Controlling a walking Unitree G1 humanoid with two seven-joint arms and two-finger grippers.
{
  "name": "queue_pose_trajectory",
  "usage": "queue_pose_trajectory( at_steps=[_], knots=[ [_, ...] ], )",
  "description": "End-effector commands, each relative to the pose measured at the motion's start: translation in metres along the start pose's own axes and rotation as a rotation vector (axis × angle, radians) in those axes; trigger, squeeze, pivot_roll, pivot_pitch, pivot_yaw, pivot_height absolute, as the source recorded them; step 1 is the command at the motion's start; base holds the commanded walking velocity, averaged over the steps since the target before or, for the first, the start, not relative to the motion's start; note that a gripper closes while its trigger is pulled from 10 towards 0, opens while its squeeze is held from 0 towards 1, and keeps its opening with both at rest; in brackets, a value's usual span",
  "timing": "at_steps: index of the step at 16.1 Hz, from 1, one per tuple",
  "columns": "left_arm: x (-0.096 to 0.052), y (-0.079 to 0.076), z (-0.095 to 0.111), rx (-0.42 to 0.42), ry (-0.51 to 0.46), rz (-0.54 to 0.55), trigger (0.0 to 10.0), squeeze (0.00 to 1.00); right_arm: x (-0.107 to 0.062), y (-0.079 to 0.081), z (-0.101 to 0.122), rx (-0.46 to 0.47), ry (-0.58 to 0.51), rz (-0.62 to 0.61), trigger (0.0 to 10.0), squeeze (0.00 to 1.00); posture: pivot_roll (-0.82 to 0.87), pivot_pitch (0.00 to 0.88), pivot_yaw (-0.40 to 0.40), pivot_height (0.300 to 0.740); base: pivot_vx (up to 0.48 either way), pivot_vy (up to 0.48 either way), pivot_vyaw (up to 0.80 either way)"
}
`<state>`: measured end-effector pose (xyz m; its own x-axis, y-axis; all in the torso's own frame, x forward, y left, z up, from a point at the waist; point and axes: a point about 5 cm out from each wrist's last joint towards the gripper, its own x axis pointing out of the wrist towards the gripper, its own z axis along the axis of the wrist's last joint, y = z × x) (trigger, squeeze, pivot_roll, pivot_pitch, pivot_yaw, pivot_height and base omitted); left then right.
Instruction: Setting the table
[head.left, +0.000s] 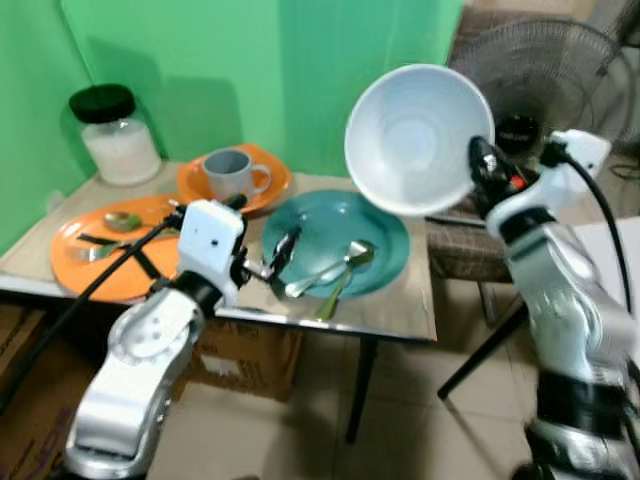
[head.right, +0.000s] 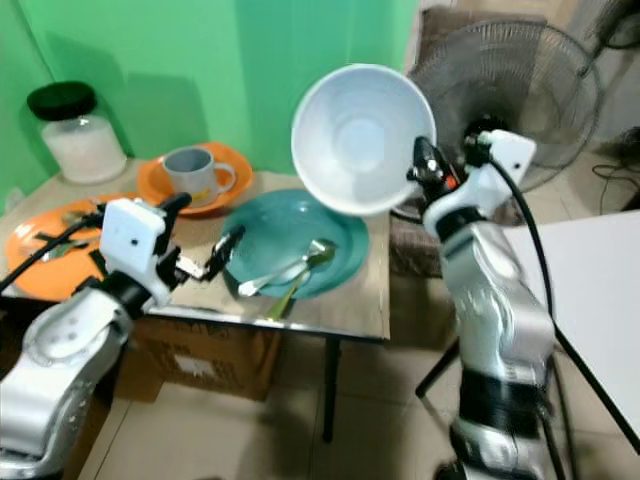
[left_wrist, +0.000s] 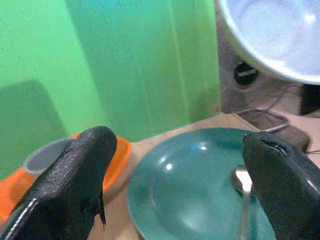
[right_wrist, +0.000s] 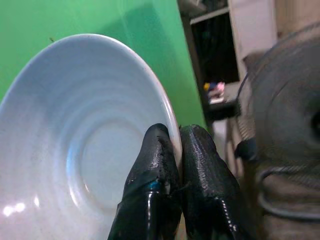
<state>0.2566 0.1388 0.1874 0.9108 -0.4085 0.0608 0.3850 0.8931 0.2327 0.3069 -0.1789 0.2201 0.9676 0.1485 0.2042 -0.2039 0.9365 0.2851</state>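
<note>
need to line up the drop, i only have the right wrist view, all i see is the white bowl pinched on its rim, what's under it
Observer: The round teal plate on the small wooden table sits below and to the robot's left of the white bowl.
Operator: plate free?
Observer: No, two metal spoons lie across it.
Operator: where's the left hand
Observer: The left hand hovers open at the plate's near left edge.

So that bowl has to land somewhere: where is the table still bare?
Bare wood shows along the table's right edge, beside the teal plate, which carries two spoons. The left is crowded: orange plates, cup, jar. The right gripper holds the white bowl aloft.
</note>
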Motion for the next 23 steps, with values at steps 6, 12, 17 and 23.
queue_pose_trajectory(
  at_steps=[6,12,17,23],
  knots=[
    [0.008,0.012,0.005,0.018,-0.030,0.220,10.0,0.00,-0.035,0.004,-0.001,-0.045,-0.026,-0.064,10.0,0.00,-0.06,0.000,0.007,0.740,0.000,0.000,-0.80],
    [0.006,0.012,0.006,0.036,-0.031,0.237,10.0,0.00,-0.039,0.009,-0.001,0.019,-0.027,-0.039,10.0,0.00,-0.06,0.000,-0.007,0.740,0.000,0.000,-0.80],
    [0.005,0.017,0.006,0.049,-0.026,0.250,10.0,0.00,-0.039,0.008,-0.002,0.004,-0.013,-0.035,10.0,0.00,-0.06,0.000,-0.009,0.740,0.000,0.000,-0.80],
    [0.006,0.014,0.004,0.042,-0.014,0.230,10.0,0.00,-0.040,0.011,-0.007,-0.054,0.017,-0.034,10.0,0.00,-0.06,0.000,0.000,0.740,0.000,0.000,-0.80]
  ],
)
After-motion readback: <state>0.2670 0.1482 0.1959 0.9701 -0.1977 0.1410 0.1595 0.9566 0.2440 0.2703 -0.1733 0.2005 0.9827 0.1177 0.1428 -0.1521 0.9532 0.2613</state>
